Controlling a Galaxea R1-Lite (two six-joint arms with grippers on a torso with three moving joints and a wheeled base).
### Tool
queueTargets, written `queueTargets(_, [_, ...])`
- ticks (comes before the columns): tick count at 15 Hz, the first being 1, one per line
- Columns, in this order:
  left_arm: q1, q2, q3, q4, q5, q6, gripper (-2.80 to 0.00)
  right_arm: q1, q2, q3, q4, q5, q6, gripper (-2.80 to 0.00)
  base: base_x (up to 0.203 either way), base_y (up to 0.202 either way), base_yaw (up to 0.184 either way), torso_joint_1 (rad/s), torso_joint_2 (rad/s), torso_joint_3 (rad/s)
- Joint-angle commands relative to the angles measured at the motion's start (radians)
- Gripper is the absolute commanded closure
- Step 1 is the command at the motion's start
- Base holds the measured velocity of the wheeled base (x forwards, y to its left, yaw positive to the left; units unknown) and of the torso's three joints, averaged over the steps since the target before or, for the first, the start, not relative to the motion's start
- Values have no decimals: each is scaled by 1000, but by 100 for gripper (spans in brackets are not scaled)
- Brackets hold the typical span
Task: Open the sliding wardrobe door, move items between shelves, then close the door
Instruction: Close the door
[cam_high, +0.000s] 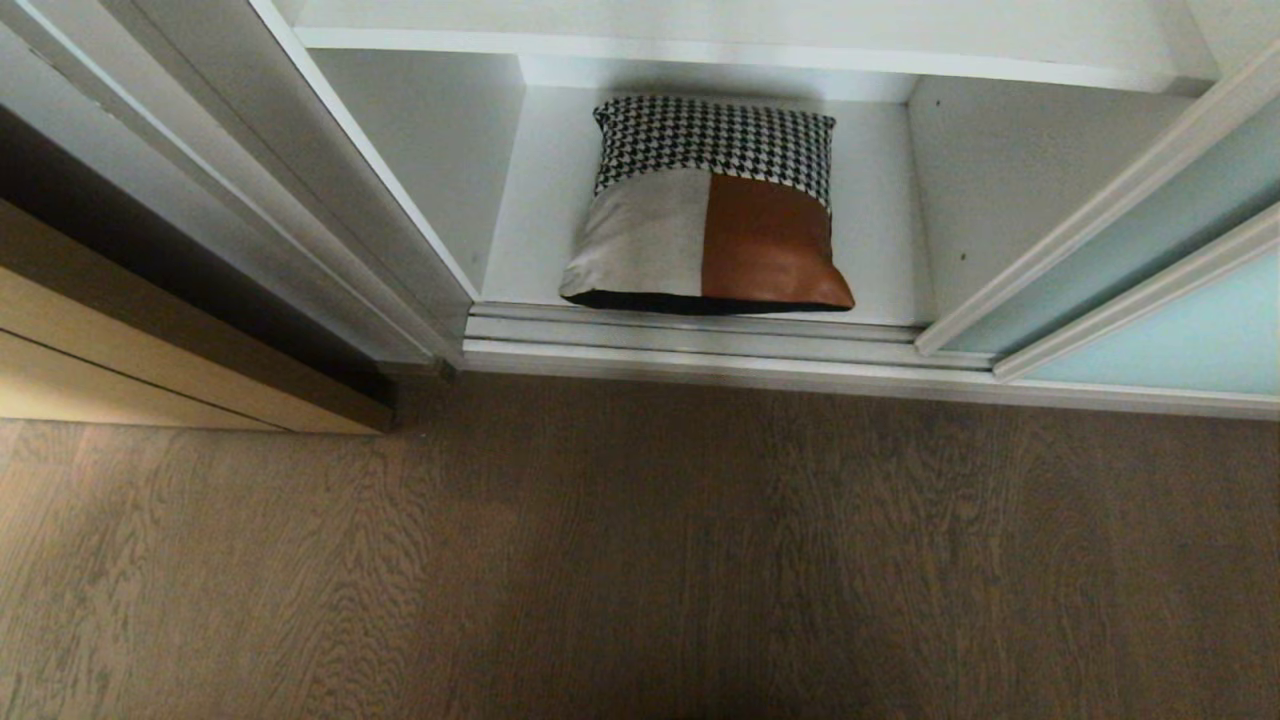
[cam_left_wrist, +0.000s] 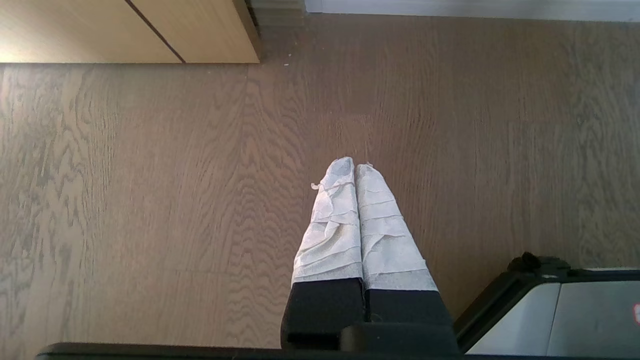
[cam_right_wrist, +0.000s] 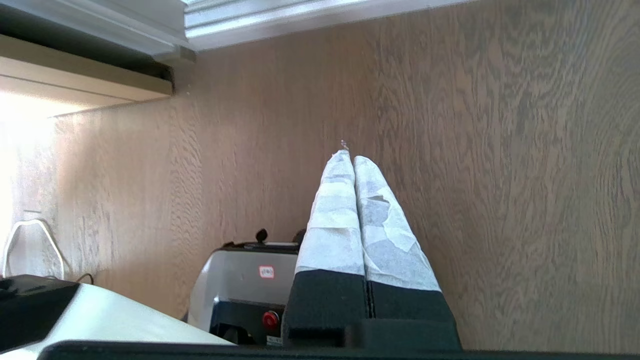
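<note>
Both grippers (cam_left_wrist: 355, 167) (cam_right_wrist: 352, 160) closed over floor (cam_high: 640, 560); cushion (cam_high: 710, 210) on shelf (cam_high: 880, 250), apart.

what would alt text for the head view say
A patchwork cushion lies on the bottom white shelf of an open wardrobe, just behind the metal floor track. The aqua glass sliding door is pushed right; wooden floor fills the foreground.

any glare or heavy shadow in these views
Head view: shadow darkens the wood floor toward the bottom edge, and the cushion is evenly lit. Right wrist view: blown-out glare at one edge beside the tan wooden door. Left wrist view: even light, no glare.
</note>
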Motion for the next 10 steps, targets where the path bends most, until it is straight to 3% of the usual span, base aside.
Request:
queueTargets(1, [0, 0, 6, 4, 0, -1, 0, 0, 5, -28, 7, 1, 3, 0, 0, 0, 0, 0, 0, 0])
queueTargets(6, [0, 0, 5, 4, 0, -2, 0, 2, 32, -243, 88, -28, -13, 0, 0, 0, 0, 0, 0, 0])
queueTargets(10, [0, 0, 7, 4, 0, -2, 0, 12, 128, -448, 125, -198, -89, 0, 0, 0, 0, 0, 0, 0])
